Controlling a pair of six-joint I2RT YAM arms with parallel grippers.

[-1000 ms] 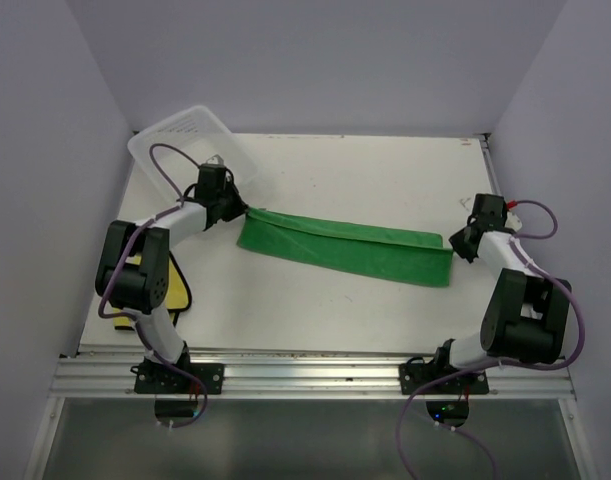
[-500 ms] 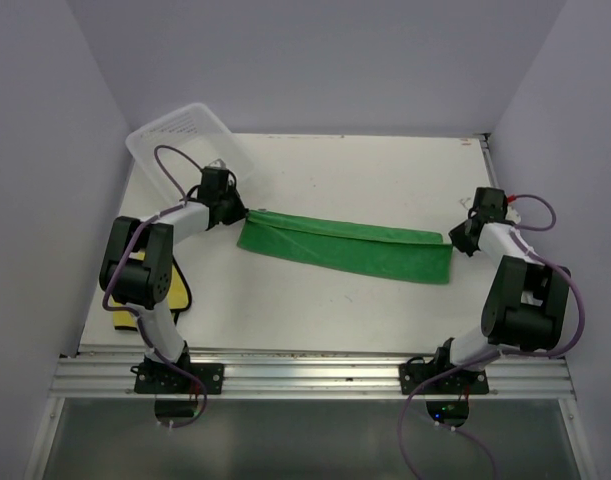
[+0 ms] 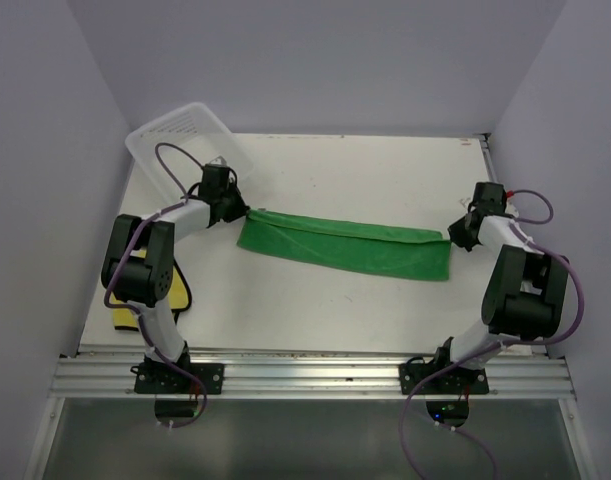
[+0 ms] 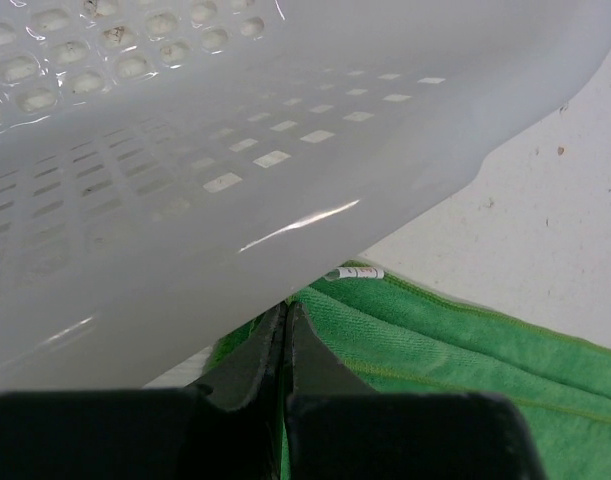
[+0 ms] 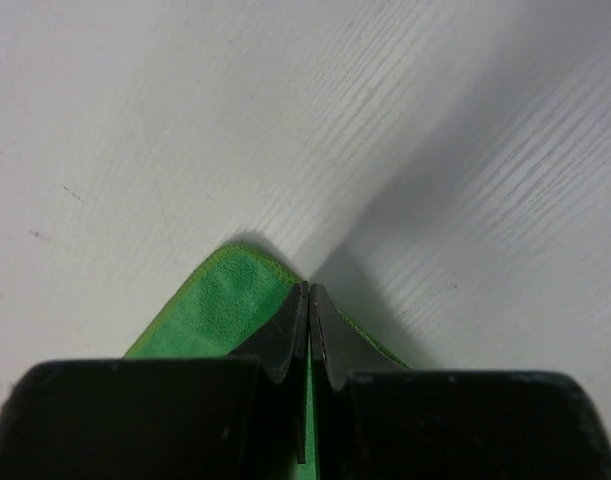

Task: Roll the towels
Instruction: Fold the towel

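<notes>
The green towel (image 3: 345, 247) lies folded into a long strip across the table, held at both ends. My left gripper (image 3: 244, 212) is shut on its left corner, and in the left wrist view the closed jaws (image 4: 285, 318) pinch green cloth (image 4: 445, 345) just under the basket's rim. My right gripper (image 3: 452, 238) is shut on the right corner; the right wrist view has the closed tips (image 5: 308, 292) with the green towel (image 5: 220, 300) between and beside them. The yellow towel (image 3: 122, 319) lies at the near left, mostly hidden behind the left arm.
A white plastic mesh basket (image 3: 180, 135) stands tilted at the back left, right over my left gripper, and fills the upper part of the left wrist view (image 4: 185, 150). Walls close in the table on the left, back and right.
The right gripper has drawn slightly back toward the far right, still holding the towel's corner, and its arm has reached out farther. The left gripper has hardly moved.
</notes>
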